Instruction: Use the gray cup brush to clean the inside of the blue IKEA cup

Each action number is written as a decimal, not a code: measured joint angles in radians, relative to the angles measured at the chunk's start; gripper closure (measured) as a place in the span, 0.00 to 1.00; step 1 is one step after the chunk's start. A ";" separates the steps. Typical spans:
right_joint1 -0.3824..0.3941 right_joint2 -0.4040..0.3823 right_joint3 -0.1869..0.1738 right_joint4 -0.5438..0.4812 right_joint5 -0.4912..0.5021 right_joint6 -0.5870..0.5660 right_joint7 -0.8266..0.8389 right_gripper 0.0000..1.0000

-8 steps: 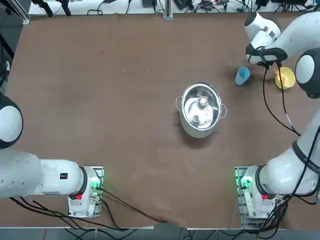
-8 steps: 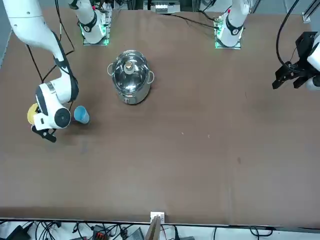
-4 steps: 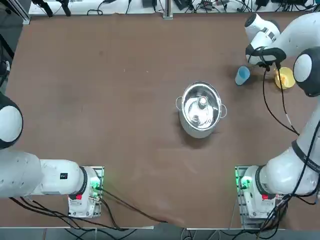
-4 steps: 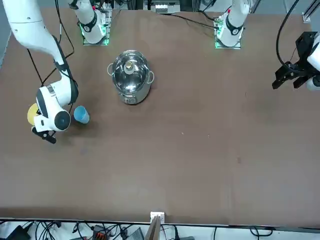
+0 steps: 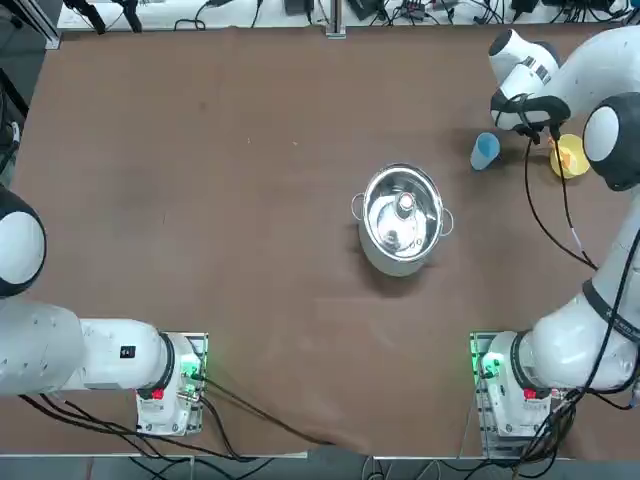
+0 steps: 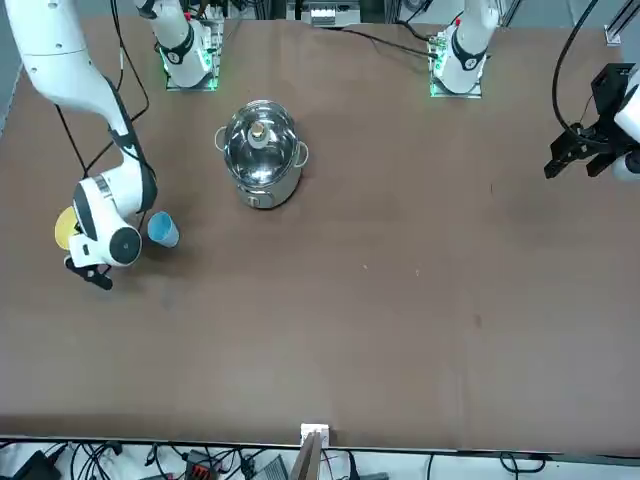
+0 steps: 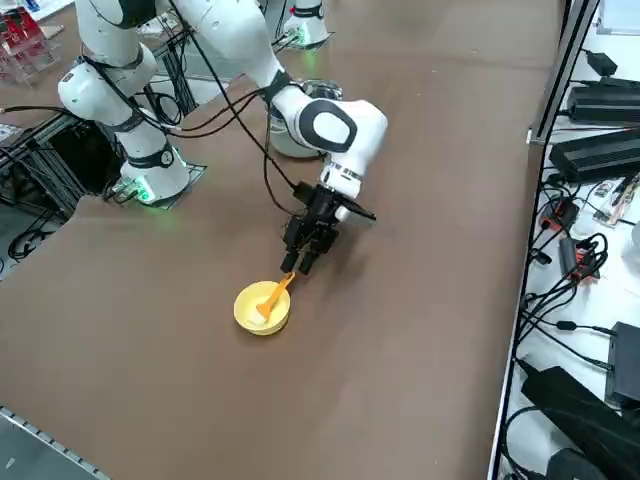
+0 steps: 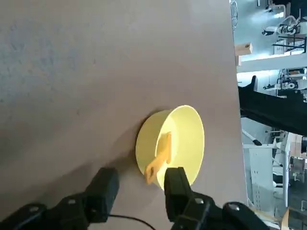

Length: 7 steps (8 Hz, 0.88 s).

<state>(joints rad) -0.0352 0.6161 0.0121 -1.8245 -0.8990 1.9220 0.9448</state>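
The right gripper (image 8: 142, 175) is above the tabletop (image 5: 250, 250), toward the table's right edge, with its two fingers (image 8: 106, 187) spread apart and nothing held between them. Their tips are near the upper end of the brush (image 8: 160, 155), whose orange handle leans against the rim of the yellow cup (image 8: 188, 139) and sticks out over it. The brush's head is inside that cup and cannot be made out clearly. The yellow cup sits close to the table's right edge. The blue cup (image 5: 484, 151) is to its left, just beside it but apart, also in the right part of the table and nearer the far edge than the edge with the arm bases. A steel pot (image 5: 402, 222) with its lid (image 5: 400, 205) on stands farther in from the right edge, to the left of both cups.
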 joint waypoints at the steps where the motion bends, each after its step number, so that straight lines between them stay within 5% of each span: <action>1: -0.001 0.009 -0.001 0.010 0.000 0.000 0.000 0.45; 7: -0.002 0.051 -0.024 0.049 -0.001 -0.032 0.000 0.53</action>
<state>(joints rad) -0.0375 0.6675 -0.0118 -1.7752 -0.8998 1.8896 0.9449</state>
